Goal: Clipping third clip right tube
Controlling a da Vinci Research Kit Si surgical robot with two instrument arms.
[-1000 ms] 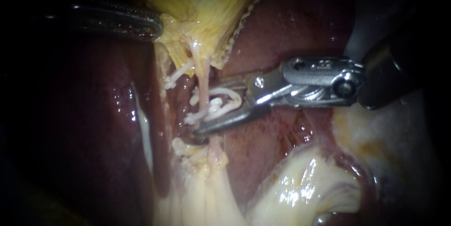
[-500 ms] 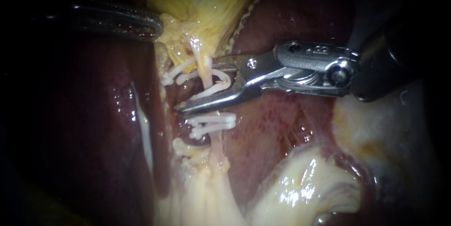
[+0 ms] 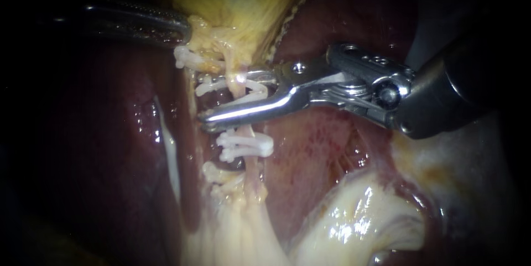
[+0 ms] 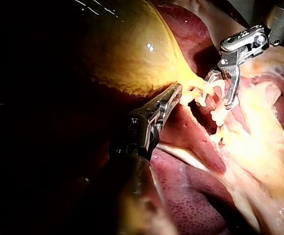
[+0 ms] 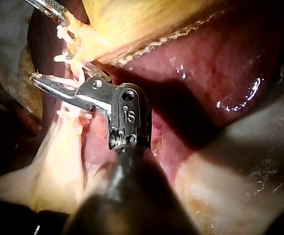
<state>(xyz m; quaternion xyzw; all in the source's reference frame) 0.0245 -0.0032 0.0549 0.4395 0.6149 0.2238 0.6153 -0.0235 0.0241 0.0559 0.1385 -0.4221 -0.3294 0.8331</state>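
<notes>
Nearest the endoscope, a glossy pale fold of fatty tissue (image 3: pixel 354 222) is lying along the lower edge of the dark red liver (image 3: pixel 315 139). Beyond it, the thin pinkish right tube (image 3: pixel 251 165) is running up the liver's surface toward the yellow gallbladder (image 3: pixel 243 6). A closed lower white clip (image 3: pixel 246 144) is sitting across the tube, just under the silver hinged right instrument (image 3: pixel 229 94). Its jaws are standing apart, straddling the tube and bearing from both sides on a loaded white clip (image 3: pixel 255 85). The lower jaw is crossing in front of the tube and hiding a stretch of it. Past the upper jaw, a further white clip (image 3: pixel 191 58) is showing beside the tube. Farthest, the dark left instrument (image 3: pixel 185 31) is pinching the gallbladder's frayed lower edge, jaws pressed together on that tissue.
</notes>
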